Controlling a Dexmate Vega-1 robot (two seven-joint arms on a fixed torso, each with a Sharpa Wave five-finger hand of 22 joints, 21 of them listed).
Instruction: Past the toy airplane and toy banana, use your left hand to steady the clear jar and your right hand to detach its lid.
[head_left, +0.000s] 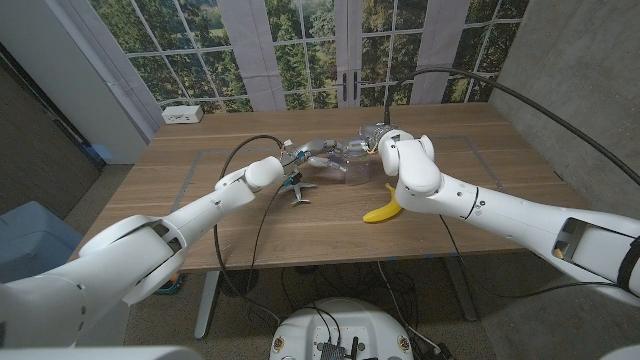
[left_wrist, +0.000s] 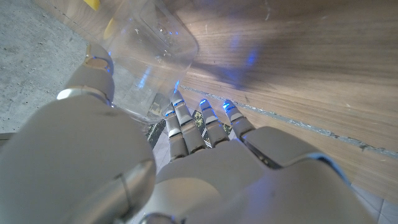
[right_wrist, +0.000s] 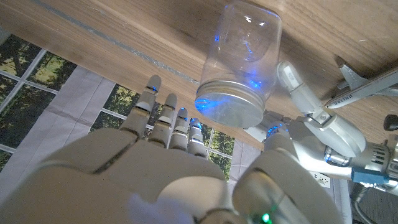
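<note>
Tall windows stand behind the wooden table (head_left: 200, 215). At frame centre the clear jar (head_left: 355, 160) stands upright, gripped by the left hand (head_left: 312, 152). The right hand (right_wrist: 180, 168), fingers spread and empty, hovers just at its metal lid (right_wrist: 227, 107).

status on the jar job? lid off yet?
Not yet. Done: left hand holds the clear jar. In hand: right hand is open near the lid, which is on the jar, not gripping it. Left: grip lid and detach it.
</note>
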